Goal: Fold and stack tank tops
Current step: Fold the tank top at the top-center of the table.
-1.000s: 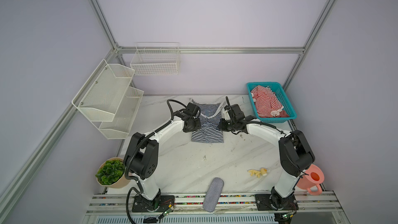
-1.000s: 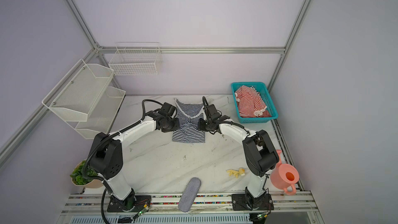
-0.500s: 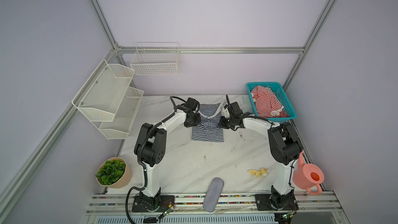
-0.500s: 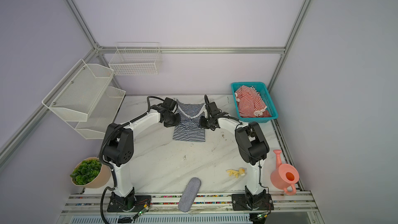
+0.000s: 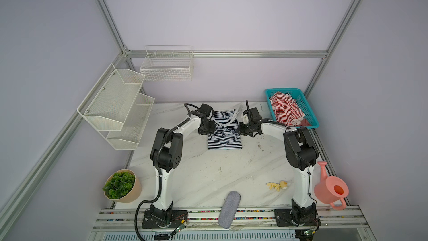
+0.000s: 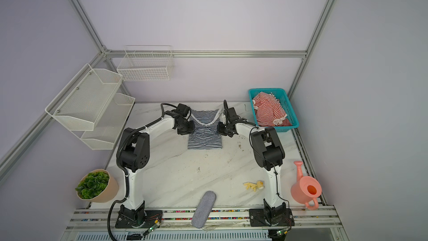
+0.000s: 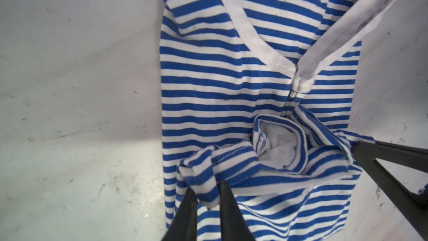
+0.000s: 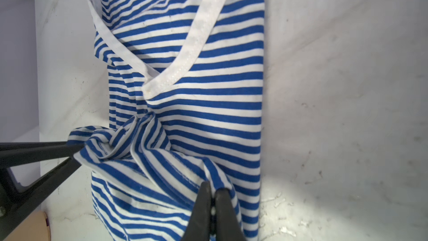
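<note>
The left gripper (image 7: 206, 190) is nipped on a bunched fold of the navy-and-white striped knit tank top (image 7: 220, 89). The right gripper (image 8: 213, 187) pinches its opposite edge. It lies mid-frame on the white marbled bench (image 5: 208, 177). Right of centre, a red-and-white striped tank top (image 5: 287, 112) sits crumpled in the teal plastic basket (image 5: 306, 108).

No text can be read; the small tag (image 7: 261, 139) inside the navy-and-white tank top (image 7: 220, 84) bears illegible blue print.
</note>
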Controlling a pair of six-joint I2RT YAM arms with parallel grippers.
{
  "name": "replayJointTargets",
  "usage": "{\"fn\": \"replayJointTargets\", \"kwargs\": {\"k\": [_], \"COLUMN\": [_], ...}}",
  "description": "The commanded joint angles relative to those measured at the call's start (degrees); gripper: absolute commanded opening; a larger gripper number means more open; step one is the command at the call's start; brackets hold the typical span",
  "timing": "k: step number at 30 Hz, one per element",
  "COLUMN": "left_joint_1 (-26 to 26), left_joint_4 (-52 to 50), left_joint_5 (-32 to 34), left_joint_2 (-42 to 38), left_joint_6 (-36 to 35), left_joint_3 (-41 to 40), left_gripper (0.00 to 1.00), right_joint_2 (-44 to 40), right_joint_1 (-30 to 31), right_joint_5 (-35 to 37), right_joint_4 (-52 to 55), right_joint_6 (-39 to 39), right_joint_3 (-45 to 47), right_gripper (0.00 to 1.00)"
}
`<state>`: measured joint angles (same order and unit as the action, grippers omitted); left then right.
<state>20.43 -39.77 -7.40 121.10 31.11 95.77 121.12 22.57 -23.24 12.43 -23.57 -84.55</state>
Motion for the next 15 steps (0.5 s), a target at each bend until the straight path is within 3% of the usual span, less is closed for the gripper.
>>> {"fn": "replayJointTargets", "kwargs": {"k": [1, 4, 15], "left_joint_1": [-0.89, -1.35, -3.54], "left_joint_4": [0.31, 0.31, 1.01], "left_joint_5": [-1.13, -0.9, -1.35], "left_joint_2": [-0.63, -0.63, 2.19], "left_joint_6": [-0.27, 0.25, 2.94], "left_joint_3": [5.79, 6.4, 10.8], "left_gripper": [0.27, 0.32, 0.38], "right_joint_2": [0.77, 0.87, 5.31], "right_joint_1": [-0.49, -0.88, -4.05], "right_joint_5": [-1.24, -1.4, -4.23], "right_joint_4": [-0.86, -1.36, -3.55], "right_joint_6": [-0.31, -1.0, -4.87], "right_joint_3": [-1.88, -2.91, -7.68], "right_gripper": [0.23, 0.31, 0.37]}}
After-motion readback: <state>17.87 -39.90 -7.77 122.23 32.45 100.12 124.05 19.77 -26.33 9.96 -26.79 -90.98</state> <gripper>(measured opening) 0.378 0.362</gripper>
